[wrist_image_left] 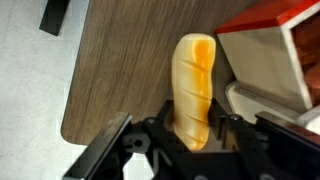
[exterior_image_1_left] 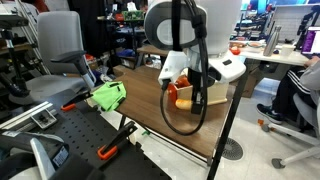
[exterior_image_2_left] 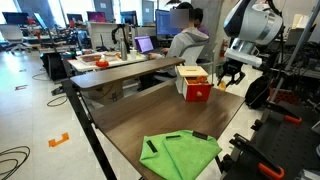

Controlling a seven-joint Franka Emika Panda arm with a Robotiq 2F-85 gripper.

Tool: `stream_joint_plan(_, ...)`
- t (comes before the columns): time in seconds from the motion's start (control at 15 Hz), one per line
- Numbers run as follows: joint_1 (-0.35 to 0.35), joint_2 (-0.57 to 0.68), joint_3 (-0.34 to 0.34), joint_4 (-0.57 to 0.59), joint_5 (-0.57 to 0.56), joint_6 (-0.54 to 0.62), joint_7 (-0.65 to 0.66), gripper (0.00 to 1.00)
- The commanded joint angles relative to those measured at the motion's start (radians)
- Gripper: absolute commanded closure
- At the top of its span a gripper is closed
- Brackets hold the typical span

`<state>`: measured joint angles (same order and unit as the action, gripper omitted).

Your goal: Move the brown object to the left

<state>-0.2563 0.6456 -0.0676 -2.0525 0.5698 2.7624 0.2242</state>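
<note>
"Can you see the brown object point(wrist_image_left: 193, 88) from where you stand?"

"Best in the wrist view. It's a scored little roll, lying lengthwise between the fingers point(wrist_image_left: 224, 128) of the gripper point(wrist_image_left: 195, 128). The fingers pinch its near end from both sides; the far end sticks out over the wooden table point(wrist_image_left: 120, 70)."

"Is it resting on the wood or up in the air?"

"Up in the air. It hangs just left of the orange-and-cream box point(wrist_image_left: 268, 60), very close to the box wall."

"And from the room?"

"In an exterior view the gripper point(exterior_image_2_left: 228, 76) hangs at the right side of the box point(exterior_image_2_left: 195, 84), at the far right part of the table point(exterior_image_2_left: 130, 112). The roll itself is small but can be picked out there."

"Anything else on the table?"

"A bright green cloth point(exterior_image_2_left: 180, 152) at the near edge, well apart from the box; it shows in both exterior views point(exterior_image_1_left: 107, 95). Beyond the table a person point(exterior_image_2_left: 186, 35) sits at a desk."
</note>
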Motion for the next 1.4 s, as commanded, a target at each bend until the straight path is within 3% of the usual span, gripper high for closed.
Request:
stream_joint_plan(0.0, 0.007, -0.168, -0.001, -0.114, -0.04, -0.093, -0.011, 0.87)
stream_joint_plan(0.2, 0.035, -0.276, 0.0, -0.18, -0.078, -0.132, -0.015, 0.87)
stream_joint_plan(0.6, 0.164, -0.414, 0.008, -0.277, -0.204, -0.175, 0.029, 0.87)
stream_joint_plan(1.0, 0.284, -0.4, 0.059, -0.253, -0.283, -0.167, 0.074, 0.87)
stream_joint_plan(1.33, 0.354, -0.31, 0.105, -0.155, -0.308, -0.167, 0.103, 0.87)
